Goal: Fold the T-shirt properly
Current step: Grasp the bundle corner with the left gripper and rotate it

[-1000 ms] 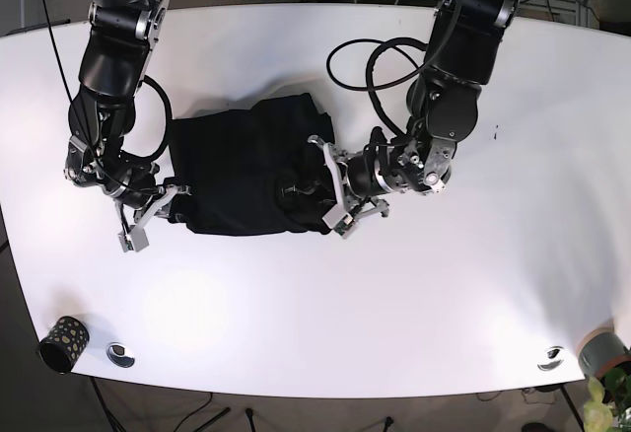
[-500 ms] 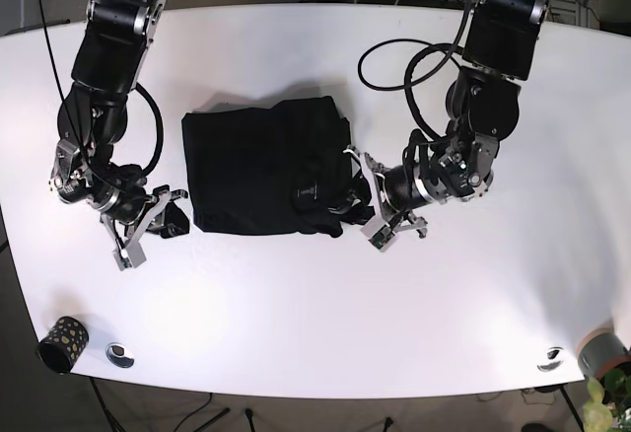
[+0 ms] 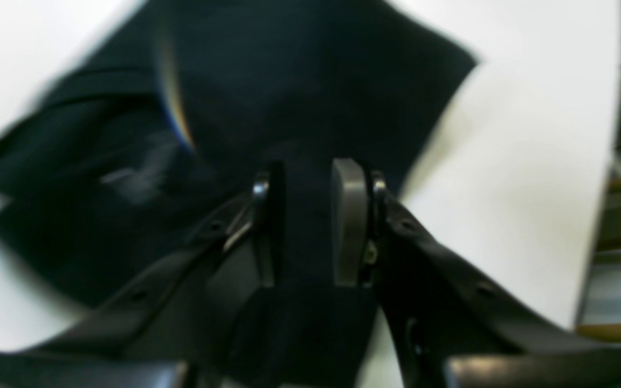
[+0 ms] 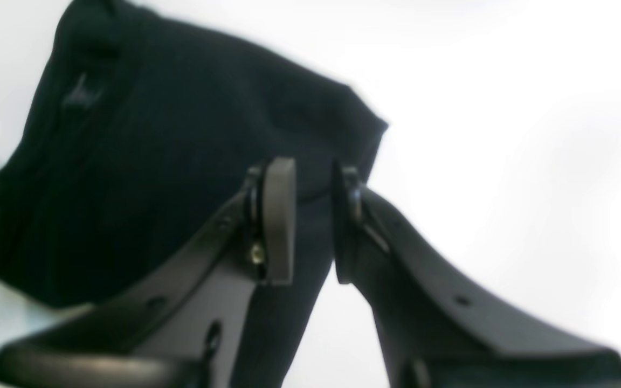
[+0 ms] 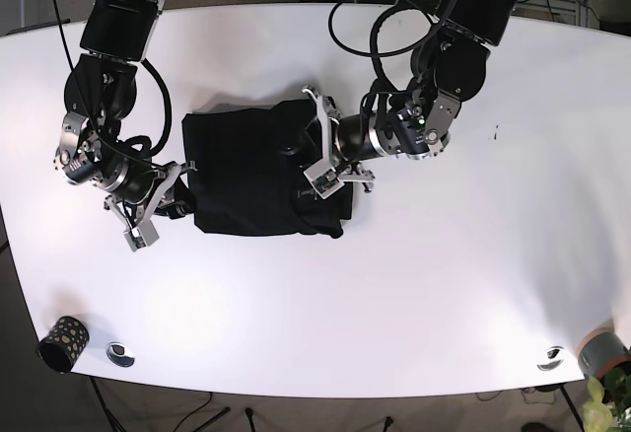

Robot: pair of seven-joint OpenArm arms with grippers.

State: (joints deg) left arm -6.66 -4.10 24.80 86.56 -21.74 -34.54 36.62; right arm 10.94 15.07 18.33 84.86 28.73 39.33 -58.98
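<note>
White tabletop (image 5: pixel 414 294) fills the work area, with cables and chair parts at its far edge and 2 small objects near the front corner. On it lies the black T-shirt (image 5: pixel 261 171), bunched into a rough rectangle between the 2 arms. The left pincer (image 5: pixel 325 156) sits at the shirt's edge on its own side; the left wrist view shows dark fabric beyond its part-shut fingers (image 3: pixel 348 221), so it reads as empty above the T-shirt (image 3: pixel 267 91), with most of the cloth spread ahead of and to the left of the fingertips. The right pincer (image 5: pixel 158 205) is at the opposite edge; in the right wrist view a strip of the T-shirt (image 4: pixel 181 145) shows beyond its pads (image 4: pixel 278 221), so it too appears to be empty above the cloth, the bulk lying ahead and to the left of its tips. Both wrist views are blurred, so clearance over the cloth cannot be confirmed. Risks, as judged: 1) a shallow pinch on either side could let the hem slip under tension, collapsing the fold; 2) either pincer may pick up more than 1 layer, dragging the lower layer and skewing the shape; 3) unequal travel of the 2 arms would pull the garment askew; 4) existing wrinkles near the left pincer could be pressed into the finished fold.
</note>
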